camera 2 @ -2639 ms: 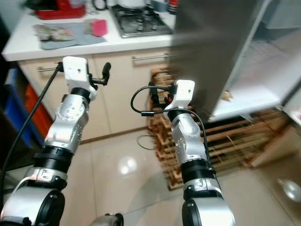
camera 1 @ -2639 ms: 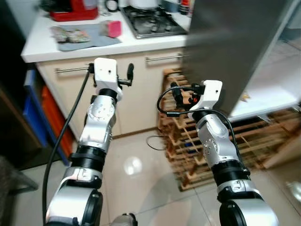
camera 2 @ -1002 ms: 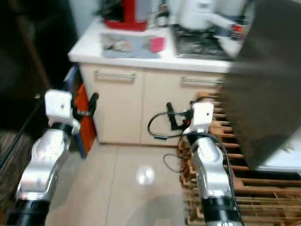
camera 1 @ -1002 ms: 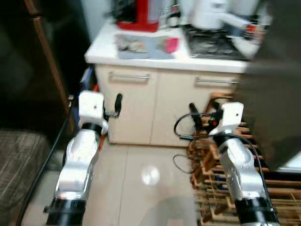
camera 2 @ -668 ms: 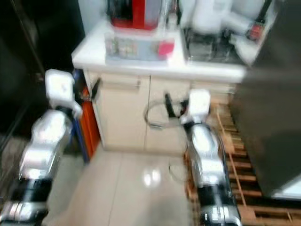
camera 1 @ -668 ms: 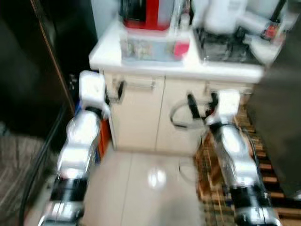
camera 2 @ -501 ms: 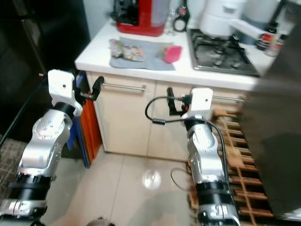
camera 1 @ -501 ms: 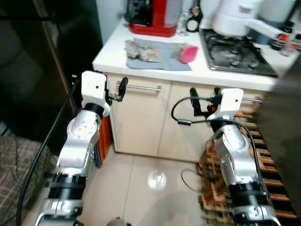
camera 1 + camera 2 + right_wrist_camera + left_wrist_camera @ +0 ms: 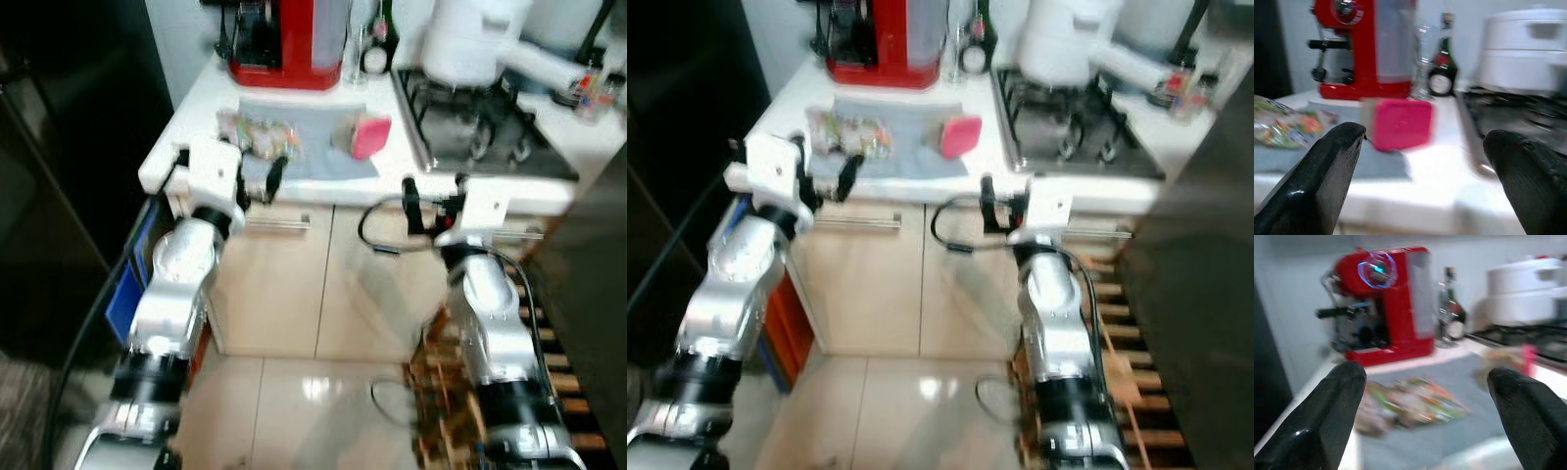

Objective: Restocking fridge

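Landmark: grey cloth mat (image 9: 313,137) on the white countertop (image 9: 186,147).

Candidate items to restock, both on the mat:
- clear plastic bag of mixed colourful food (image 9: 257,130), at the mat's end toward the counter's outer corner, in front of the red coffee machine (image 9: 284,39)
- pink square plastic container (image 9: 370,135), at the mat's end nearest the gas hob (image 9: 485,108)

Handling, my read:
- Bag looks light, soft and crinkly, with a slippery film. Pinch a gathered fold or the bag's top edge, not the bulk, since the contents may crush.
- Container looks rigid and light with smooth sides. Grip across two opposite flat walls, low down, to avoid popping the lid if it has one.

Grippers:
- left gripper (image 9: 1425,416) is raised at counter-edge height, facing the bag. Fingers spread wide, nothing between them.
- right gripper (image 9: 1425,171) is level with the counter front, facing the pink container. Fingers also spread wide and empty.
- Neither touches the mat or either item.

Vs 0.5 s ago:
- Camera has moved closer to the counter and squared up on it, so the mat sits nearer in frame.
- The left gripper is now up against the counter edge at the bag, where before it sat farther back from the counter.
- Bag and container are unmoved on the mat.
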Robot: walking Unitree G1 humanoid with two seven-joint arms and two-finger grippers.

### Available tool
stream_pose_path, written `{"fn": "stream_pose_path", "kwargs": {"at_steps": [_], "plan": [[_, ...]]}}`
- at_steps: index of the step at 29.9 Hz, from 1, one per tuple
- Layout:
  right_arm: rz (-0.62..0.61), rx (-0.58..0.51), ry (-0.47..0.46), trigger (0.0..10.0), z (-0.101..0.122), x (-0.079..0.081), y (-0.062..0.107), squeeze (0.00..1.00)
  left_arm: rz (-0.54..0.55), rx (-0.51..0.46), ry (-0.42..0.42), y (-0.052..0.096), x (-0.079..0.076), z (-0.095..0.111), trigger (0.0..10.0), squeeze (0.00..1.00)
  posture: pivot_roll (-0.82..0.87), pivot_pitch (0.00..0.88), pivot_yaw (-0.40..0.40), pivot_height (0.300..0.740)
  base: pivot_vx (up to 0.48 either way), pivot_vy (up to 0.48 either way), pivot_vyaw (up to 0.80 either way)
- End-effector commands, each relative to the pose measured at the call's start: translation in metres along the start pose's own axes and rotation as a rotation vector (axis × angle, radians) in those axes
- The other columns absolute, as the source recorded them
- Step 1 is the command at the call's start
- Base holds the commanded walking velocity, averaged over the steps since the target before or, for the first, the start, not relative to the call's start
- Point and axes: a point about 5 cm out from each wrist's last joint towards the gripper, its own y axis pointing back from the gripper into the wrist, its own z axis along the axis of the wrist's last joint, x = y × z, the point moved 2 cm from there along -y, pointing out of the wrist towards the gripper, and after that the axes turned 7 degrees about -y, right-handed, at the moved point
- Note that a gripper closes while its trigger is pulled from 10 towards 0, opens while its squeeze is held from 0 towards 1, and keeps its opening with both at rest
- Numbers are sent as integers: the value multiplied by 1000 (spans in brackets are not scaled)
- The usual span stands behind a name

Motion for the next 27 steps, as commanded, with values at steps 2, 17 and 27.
{"fn": "stream_pose_path", "kwargs": {"at_steps": [2, 17, 27], "plan": [[25, -91, 21, 10000, 20, 12, -6, 0, 16, -52, -25, -4, 11, 13, 10000, 0, 24, 0, -10, 740, 480, 0, 0], [-220, -260, 173, 10000, 62, -24, -1, 0, -130, -246, 18, -35, -2, 73, 10000, 0, -6, 0, 2, 740, 307, 0, 0], [-312, -257, 216, 10000, 63, -40, 4, 0, -450, -124, 12, -52, -38, 53, 10000, 0, -28, 0, 17, 740, 0, 0, 0]]}}
